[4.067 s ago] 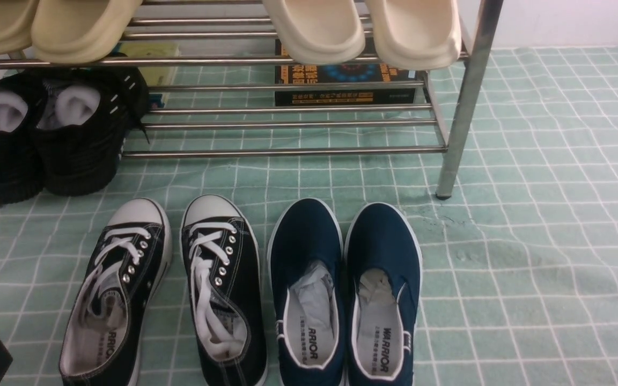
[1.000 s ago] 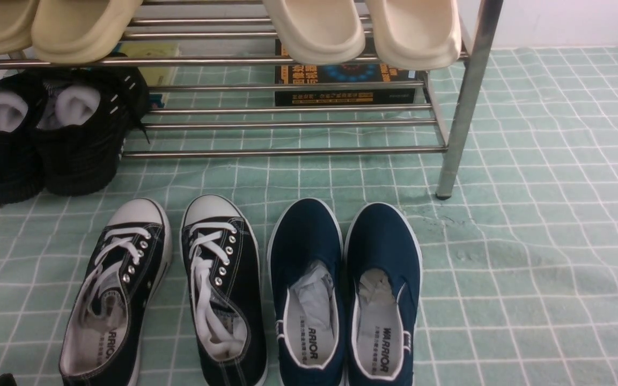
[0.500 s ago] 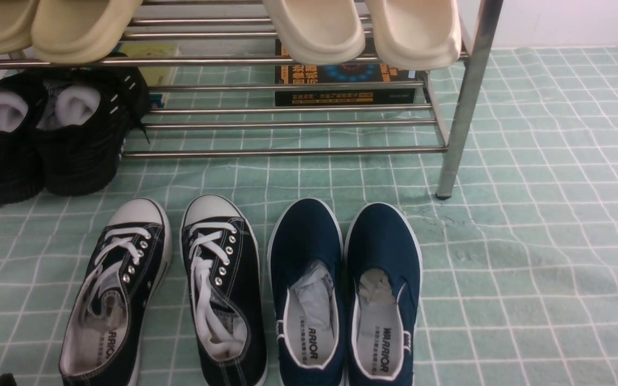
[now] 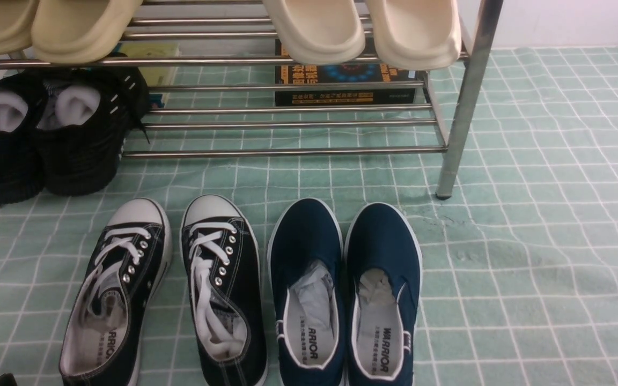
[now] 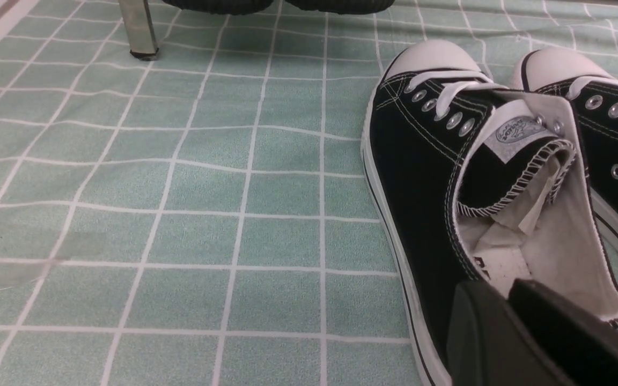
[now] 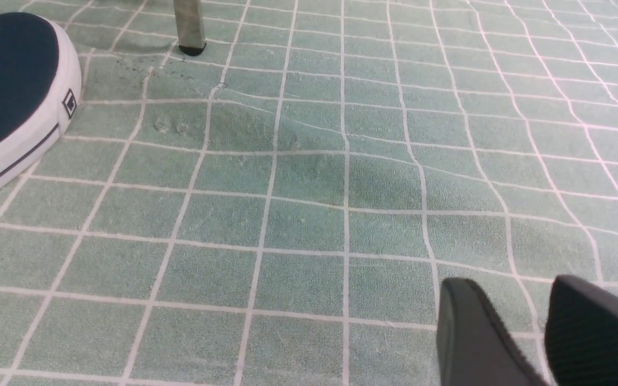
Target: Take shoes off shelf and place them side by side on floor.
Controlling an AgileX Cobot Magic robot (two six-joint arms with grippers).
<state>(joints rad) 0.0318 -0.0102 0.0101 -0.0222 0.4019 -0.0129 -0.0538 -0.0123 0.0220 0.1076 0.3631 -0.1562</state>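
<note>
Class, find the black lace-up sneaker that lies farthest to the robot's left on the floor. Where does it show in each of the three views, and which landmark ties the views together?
Front view: the left black sneaker lies at lower left, toe toward the shelf.
Left wrist view: it fills the right half, heel nearest the camera.
Right wrist view: not in it; only a navy slip-on shows.
Shared landmark: the mint-green grid floor.
</note>
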